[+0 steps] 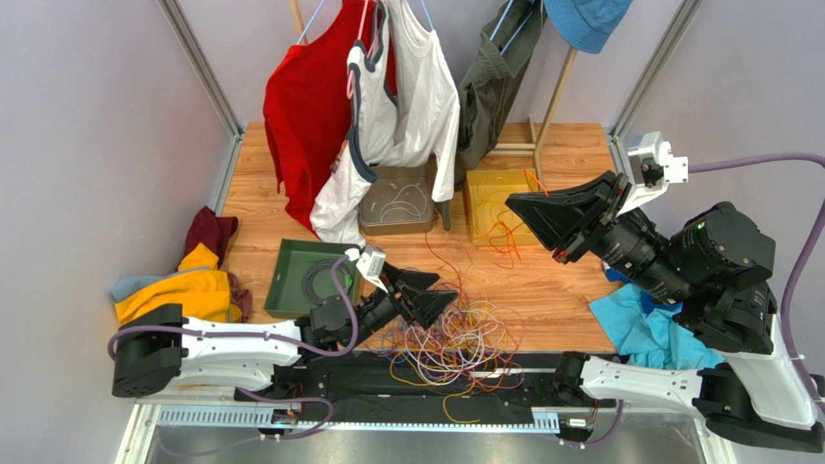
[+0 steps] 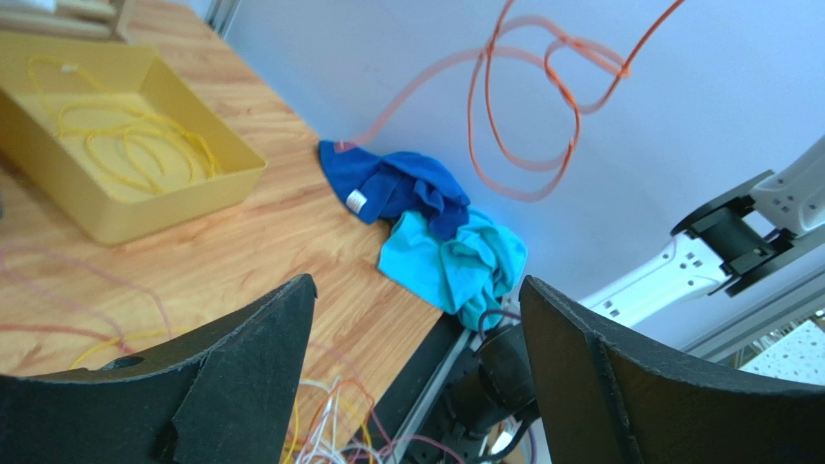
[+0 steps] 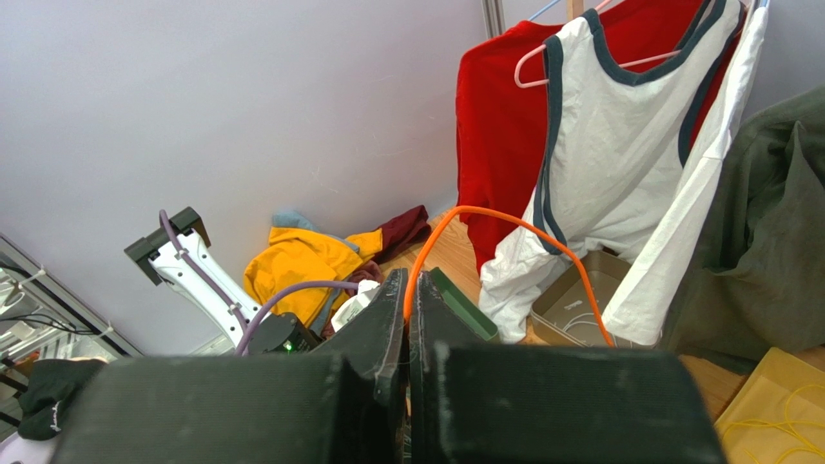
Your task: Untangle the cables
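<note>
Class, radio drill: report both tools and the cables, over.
Left tool open, empty, beside the snarled cables. Right tool shut on orange cable, raised clear. Nothing seen blocking.

Orange cable, yellow tray, green tray, red shirt, teal cloth, navy-trimmed white vest

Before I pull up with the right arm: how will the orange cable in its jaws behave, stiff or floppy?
Probably floppy but a little springy: from the right gripper the orange cable arcs over, and in the left wrist view it hangs in loose loops. Thin, so likely light. It should not drag the snarl, since it seems to hang clear of it.
</note>
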Tool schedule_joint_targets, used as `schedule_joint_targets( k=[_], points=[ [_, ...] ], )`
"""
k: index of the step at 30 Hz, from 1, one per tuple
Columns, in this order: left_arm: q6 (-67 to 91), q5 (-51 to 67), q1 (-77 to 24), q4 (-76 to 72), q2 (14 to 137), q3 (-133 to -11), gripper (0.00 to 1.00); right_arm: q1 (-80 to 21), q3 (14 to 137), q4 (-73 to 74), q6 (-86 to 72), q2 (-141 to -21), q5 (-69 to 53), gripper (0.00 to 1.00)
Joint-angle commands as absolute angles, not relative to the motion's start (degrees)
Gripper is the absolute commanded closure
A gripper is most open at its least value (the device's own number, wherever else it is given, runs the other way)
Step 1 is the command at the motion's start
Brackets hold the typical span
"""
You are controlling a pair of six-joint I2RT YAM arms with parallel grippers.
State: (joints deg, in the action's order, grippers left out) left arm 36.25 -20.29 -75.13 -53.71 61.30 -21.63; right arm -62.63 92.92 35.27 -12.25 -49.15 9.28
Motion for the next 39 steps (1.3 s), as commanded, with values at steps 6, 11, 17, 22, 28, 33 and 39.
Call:
schedule_joint_targets(
  k=[6,11,17,22,28,33,39],
  points=[
    [27.07,-16.88,-77.78,-70.74,70.13,-28.91,0.18,-62.93,92.02,31.55,-13.36,-48.87,8.0,1.0],
    [26.55,-14.86,-78.57,-74.69,74.44,-30.93,0.18,-62.93,91.67,31.55,-13.45,-48.69,7.82,1.0],
    [26.98,-13.71,-79.01,-77.52,77.96,-32.34,0.2,-62.84,91.41,31.29,-13.53,-48.69,7.56,1.0],
    [27.42,-17.31,-79.1,-78.04,77.08,-29.45,0.2,-62.93,91.49,31.55,-13.18,-48.43,7.82,1.0],
    [27.33,-16.26,-79.1,-77.87,76.81,-29.61,0.2,-62.93,91.05,31.03,-13.36,-48.34,7.56,1.0],
    [27.68,-15.47,-79.1,-78.05,78.74,-31.02,0.2,-62.84,90.97,30.94,-13.97,-48.43,6.94,1.0],
    [29.26,-12.57,-79.1,-78.66,82.09,-34.36,0.26,-62.93,90.79,30.94,-13.89,-48.25,7.03,1.0]
  ],
)
